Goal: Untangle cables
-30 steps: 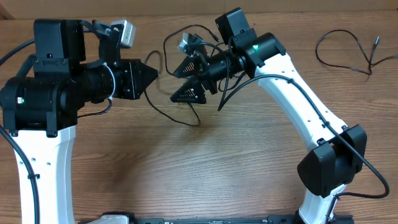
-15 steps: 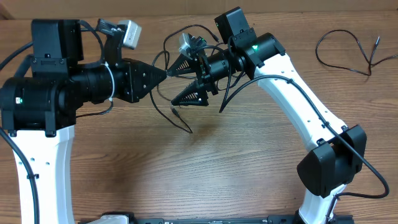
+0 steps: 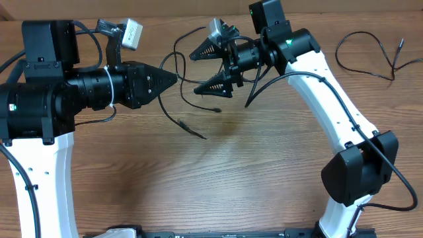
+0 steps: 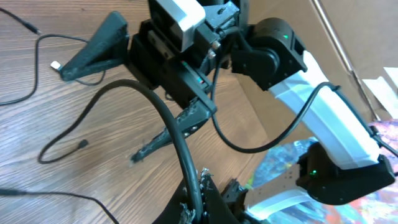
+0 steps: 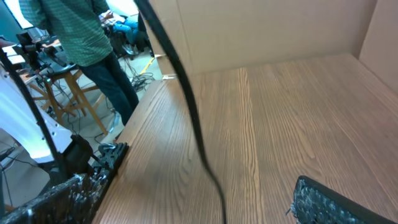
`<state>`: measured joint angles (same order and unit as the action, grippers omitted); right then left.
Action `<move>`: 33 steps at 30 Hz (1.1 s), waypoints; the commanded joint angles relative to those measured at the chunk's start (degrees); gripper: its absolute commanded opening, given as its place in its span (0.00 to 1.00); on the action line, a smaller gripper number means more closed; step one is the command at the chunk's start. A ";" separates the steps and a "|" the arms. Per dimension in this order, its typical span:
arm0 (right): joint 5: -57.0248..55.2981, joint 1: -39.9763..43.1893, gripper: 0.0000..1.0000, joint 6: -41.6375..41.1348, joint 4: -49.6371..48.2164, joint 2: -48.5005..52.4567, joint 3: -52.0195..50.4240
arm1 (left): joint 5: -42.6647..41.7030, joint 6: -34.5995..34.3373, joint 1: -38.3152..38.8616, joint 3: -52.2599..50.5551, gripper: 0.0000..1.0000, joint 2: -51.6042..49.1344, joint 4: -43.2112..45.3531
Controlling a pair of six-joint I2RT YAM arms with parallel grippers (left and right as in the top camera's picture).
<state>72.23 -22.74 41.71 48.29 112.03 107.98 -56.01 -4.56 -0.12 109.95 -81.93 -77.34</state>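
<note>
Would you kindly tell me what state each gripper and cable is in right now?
Left gripper: shut on middle cable.
Right gripper: open, gripping nothing.
Middle cable: pinched by left gripper, free end trailing on the table.
Right cable: loose on the table, untouched.

**Two white-and-black arms**

The left arm (image 3: pixel 43 165) and the right arm (image 3: pixel 334 92) each have a smooth white plastic shell over the long link, with bulky matte black joint housings (image 3: pixel 360 175) at either end. A thin black wire (image 3: pixel 301 75) runs along the right arm's white shell, and a small green light (image 3: pixel 289 42) glows on its upper black joint. Each wrist carries a small silver-grey camera box (image 3: pixel 132 33) and ends in black wedge-shaped fingers (image 3: pixel 215 86) with rough, gritty inner faces.
</note>
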 commanded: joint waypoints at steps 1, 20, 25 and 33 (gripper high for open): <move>1.66 -1.27 1.00 0.35 -0.70 -0.79 -0.28 | -2.78 -1.92 -0.28 0.72 0.04 -0.11 0.07; 13.81 -1.97 1.00 0.39 0.70 -0.79 -0.28 | 2.12 -4.48 -0.28 0.72 0.04 -0.37 5.27; 11.50 -1.97 1.00 0.37 -0.48 -0.79 -0.28 | 1.90 -6.45 -0.28 0.72 0.04 -0.46 5.31; -0.04 -1.95 1.00 -0.52 -2.03 -0.79 -0.28 | -3.26 -10.38 -0.22 0.72 0.04 -0.46 5.14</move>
<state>76.27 -24.43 41.74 46.96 112.03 107.98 -55.35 -13.17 -0.12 109.95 -82.15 -72.40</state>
